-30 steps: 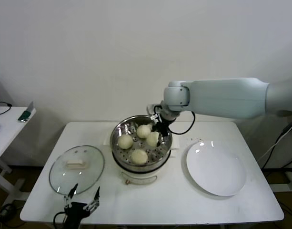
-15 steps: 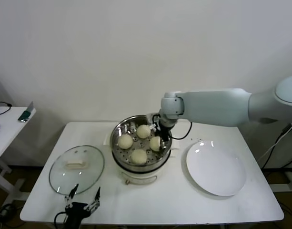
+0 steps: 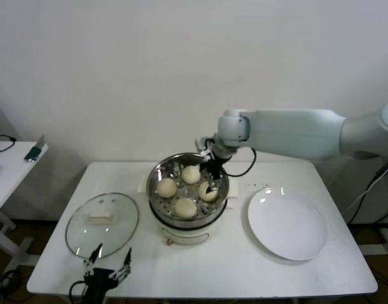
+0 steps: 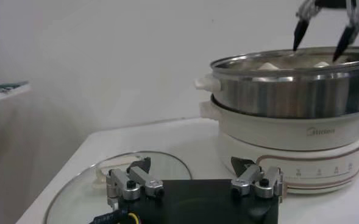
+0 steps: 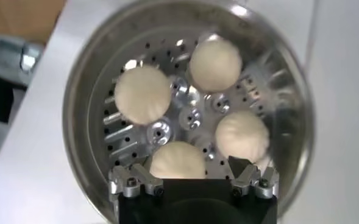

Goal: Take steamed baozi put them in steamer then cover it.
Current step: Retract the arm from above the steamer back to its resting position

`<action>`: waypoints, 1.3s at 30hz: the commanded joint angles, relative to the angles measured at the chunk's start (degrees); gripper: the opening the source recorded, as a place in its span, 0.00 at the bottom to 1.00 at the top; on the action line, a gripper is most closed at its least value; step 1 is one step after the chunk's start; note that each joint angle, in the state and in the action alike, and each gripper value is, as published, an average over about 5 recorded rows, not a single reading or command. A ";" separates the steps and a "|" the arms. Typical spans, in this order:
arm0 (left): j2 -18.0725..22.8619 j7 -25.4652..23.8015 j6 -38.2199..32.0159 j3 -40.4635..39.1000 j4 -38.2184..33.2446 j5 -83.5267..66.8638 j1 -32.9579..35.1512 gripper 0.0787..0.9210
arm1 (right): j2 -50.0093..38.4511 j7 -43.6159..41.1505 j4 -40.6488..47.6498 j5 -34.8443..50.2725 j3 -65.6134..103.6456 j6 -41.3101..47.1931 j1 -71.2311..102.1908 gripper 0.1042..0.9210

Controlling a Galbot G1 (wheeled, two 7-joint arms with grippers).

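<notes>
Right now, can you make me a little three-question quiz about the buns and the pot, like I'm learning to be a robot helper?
1. How many baozi sit in the steamer?
2. True or false: the glass lid is on the steamer.
3. Which claw is above the steamer? A) the right claw B) the left claw

Key:
1. Four, all on the holed tray; the white plate has none.
2. False. The lid lies on the table, on the robot's left of the steamer.
3. A. The right claw is open over a bun; the left claw waits open near the lid.
</notes>
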State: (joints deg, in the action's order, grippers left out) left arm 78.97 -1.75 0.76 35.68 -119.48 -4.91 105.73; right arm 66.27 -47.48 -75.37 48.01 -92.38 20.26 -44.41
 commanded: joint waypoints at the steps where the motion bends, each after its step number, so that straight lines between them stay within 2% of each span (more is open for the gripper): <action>1: -0.07 0.27 -0.86 0.42 -0.24 0.42 -0.30 0.88 | -15.51 17.38 -4.99 12.28 16.00 -2.56 6.88 0.88; 4: -0.04 0.64 -1.28 0.46 -0.08 1.02 -0.96 0.88 | -21.09 34.94 -7.42 11.39 32.96 -2.53 21.30 0.88; 6: 0.17 0.63 -1.23 0.44 0.14 1.84 -1.76 0.88 | -23.86 42.66 -9.19 9.59 44.00 -2.15 30.87 0.88; 11: 0.69 0.47 -1.46 0.45 0.83 4.41 -3.74 0.88 | -31.76 49.81 -15.61 1.82 67.66 -3.83 53.50 0.88; 14: 1.03 0.91 -1.81 0.61 1.60 6.58 -5.19 0.88 | -35.24 51.28 -19.39 -3.33 82.50 -6.44 70.28 0.88; 17: 1.44 2.40 -2.21 0.80 2.71 10.51 -6.83 0.88 | -35.05 51.50 -23.03 -5.86 99.60 -8.56 89.95 0.88; 23: 1.07 6.93 -3.27 0.79 3.98 21.04 -8.98 0.88 | -24.72 47.67 -27.56 -12.82 122.69 -16.49 118.80 0.88; 27: 0.28 10.73 -3.44 0.74 4.00 28.79 -9.60 0.88 | -15.39 44.32 -26.08 -16.99 127.37 -27.10 128.59 0.88; 30: -0.26 15.62 -3.54 0.66 4.12 36.33 -10.11 0.88 | -10.30 42.26 -23.94 -20.28 128.92 -33.07 132.25 0.88; 33: -1.14 19.18 -3.34 0.88 3.76 43.08 -10.36 0.88 | -6.67 41.43 -23.17 -21.35 130.03 -35.96 134.93 0.88; 39: -3.93 21.42 -2.40 2.16 4.63 51.18 -10.95 0.88 | -1.54 40.53 -22.87 -22.98 130.12 -40.01 138.71 0.88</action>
State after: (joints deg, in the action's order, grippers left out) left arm 77.89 11.46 -2.16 36.91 -116.05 25.81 96.14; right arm 53.61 -5.94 -97.38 31.47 24.70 -7.49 71.66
